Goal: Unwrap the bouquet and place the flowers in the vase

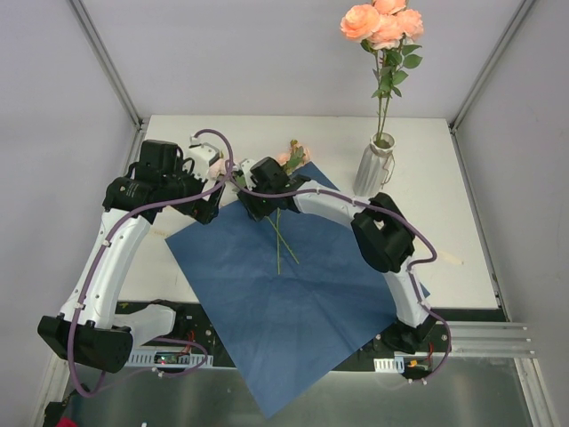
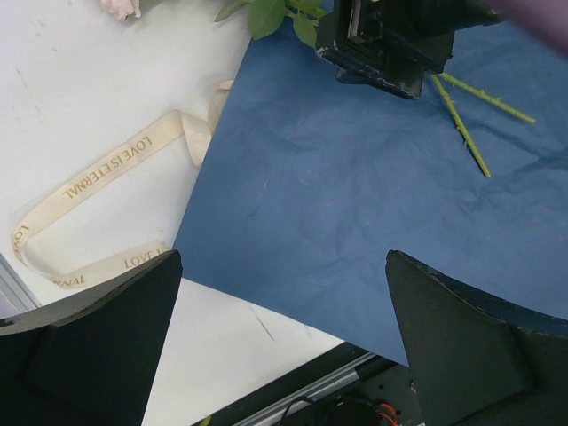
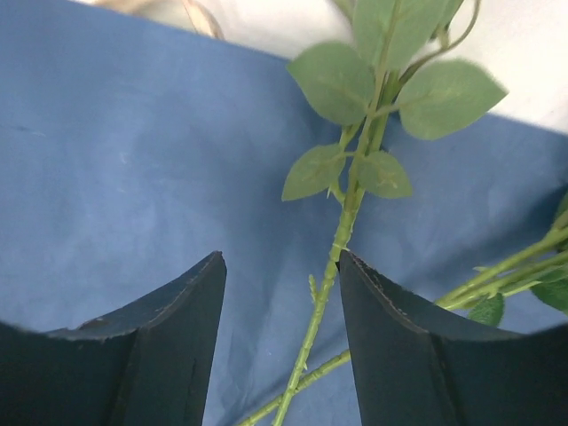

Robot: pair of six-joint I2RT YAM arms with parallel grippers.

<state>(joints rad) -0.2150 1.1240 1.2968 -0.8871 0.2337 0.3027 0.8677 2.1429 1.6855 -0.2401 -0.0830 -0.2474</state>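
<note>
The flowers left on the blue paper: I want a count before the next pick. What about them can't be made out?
- Top view: the right claw covers much of the flowers; no sure count.
- Right wrist view: only stems and leaves show; the frame cuts off everything higher.
- Left wrist view: the top edge clips one bloom; any others are out of frame.

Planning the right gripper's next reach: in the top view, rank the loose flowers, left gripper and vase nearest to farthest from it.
From the right gripper:
1. loose flowers, on the blue paper, right under it.
2. left gripper, close on its left.
3. vase, farther off to its right.
</note>
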